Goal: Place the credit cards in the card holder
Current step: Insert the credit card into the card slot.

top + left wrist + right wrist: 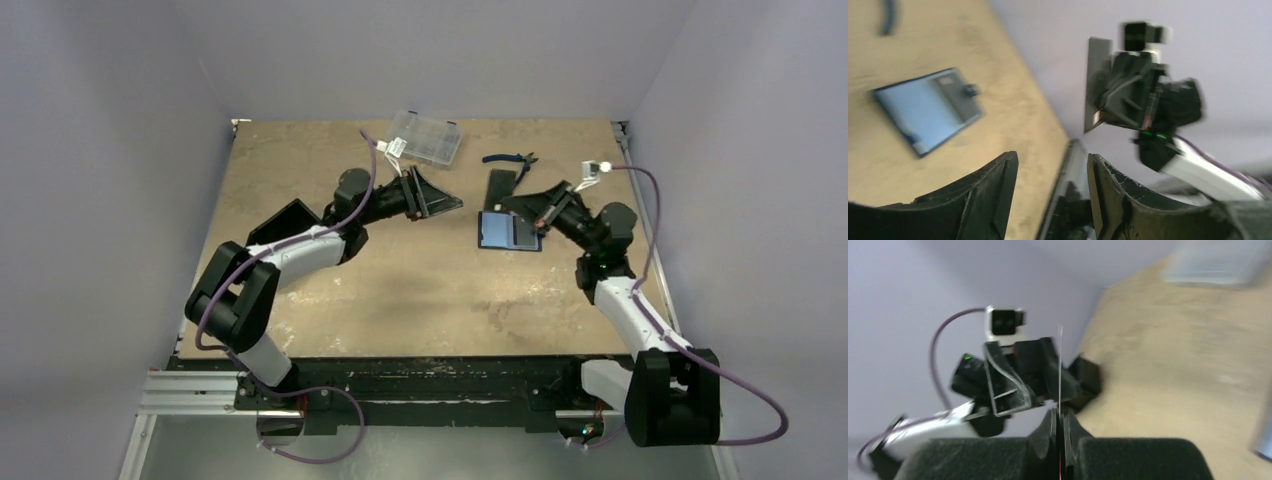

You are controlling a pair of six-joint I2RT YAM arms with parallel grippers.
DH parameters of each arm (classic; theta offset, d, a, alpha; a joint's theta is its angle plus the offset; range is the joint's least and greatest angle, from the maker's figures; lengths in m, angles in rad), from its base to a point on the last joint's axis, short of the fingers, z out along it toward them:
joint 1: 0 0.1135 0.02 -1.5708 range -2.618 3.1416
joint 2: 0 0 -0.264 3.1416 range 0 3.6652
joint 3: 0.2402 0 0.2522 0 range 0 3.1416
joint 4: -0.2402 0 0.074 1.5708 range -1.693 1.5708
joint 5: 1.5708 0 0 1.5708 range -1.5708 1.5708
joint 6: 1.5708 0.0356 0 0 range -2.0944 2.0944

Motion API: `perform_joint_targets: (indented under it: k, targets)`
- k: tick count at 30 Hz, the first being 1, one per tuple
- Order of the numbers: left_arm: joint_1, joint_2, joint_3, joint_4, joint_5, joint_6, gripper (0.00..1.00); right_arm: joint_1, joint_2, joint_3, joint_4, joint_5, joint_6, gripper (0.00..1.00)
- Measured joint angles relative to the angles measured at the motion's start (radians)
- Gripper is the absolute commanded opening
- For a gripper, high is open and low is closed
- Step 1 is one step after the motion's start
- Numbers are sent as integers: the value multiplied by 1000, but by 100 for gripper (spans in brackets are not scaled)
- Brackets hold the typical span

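So the holder point(510, 232) is lying flat and open on the table point(400, 290), right of centre, with its long side running roughly left-right in the top view. Just past it, the right fingers point(1059, 412) are clamping down on a card point(1098, 75). In the right wrist view it's showing as a thin line sticking out past the tips, but it's held roughly flat rather than standing on edge. It's hanging in the air just beyond the holder's far edge, not touching it.

That's the bit everything's riding on imo: the holder is sitting below and to the near side of the card, so the right arm is going to need to tip the card down and bring it back toward a pocket. Which way the pockets are facing I can't tell, too blurry.

The left fingers point(1053, 157) are gaping apart, gripping nothing as far as I can make out. They're pointing across at the card from the left, well apart from the holder. The right arm is clearly the nearer one. I'm not seeing any other cards. A clear case point(425, 138) is sitting way at the back.
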Motion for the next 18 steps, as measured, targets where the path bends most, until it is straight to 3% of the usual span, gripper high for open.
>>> perform_joint_targets:
  k: [2, 4, 7, 12, 18]
  targets:
    - [-3, 2, 88, -325, -105, 131, 57, -121, -14, 1, -159, 49, -84, 0]
    - [0, 14, 150, -527, -185, 212, 55, -201, -7, 35, -352, 133, -208, 0]
    - [5, 40, 175, -671, -250, 278, 49, -230, 42, 137, -620, 299, -414, 0]
    - [-24, 175, 176, -632, -235, 271, 35, -227, 189, 308, -857, 395, -658, 0]
    - [-116, 376, 220, -445, -172, 195, 23, -235, 405, 381, -925, 238, -760, 0]
